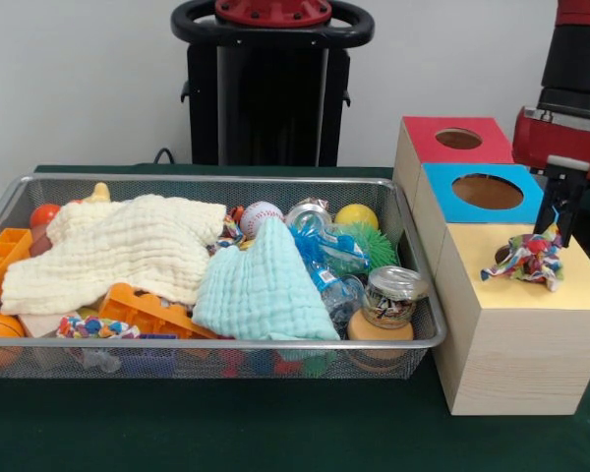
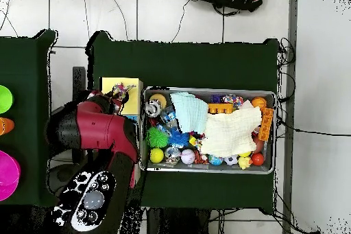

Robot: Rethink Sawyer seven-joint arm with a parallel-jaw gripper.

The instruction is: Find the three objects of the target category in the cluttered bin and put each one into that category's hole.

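Yellow-topped box (image 1: pixel 519 324) — a colourful rope toy (image 1: pixel 527 261) on top (claw (image 1: pixel 559 228) pinching it).

Hidden and cut-off parts

The cream cloth (image 1: pixel 118 246) and mint cloth (image 1: pixel 261 285) cover much of the bin's contents; the arm (image 2: pixel 103 132) hides two box tops overhead.

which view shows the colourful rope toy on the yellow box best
The front view: the rope toy lies in full sight on the yellow box, with the gripper just above it. In the overhead view the arm covers only part of the box, leaving much of the toy in sight.
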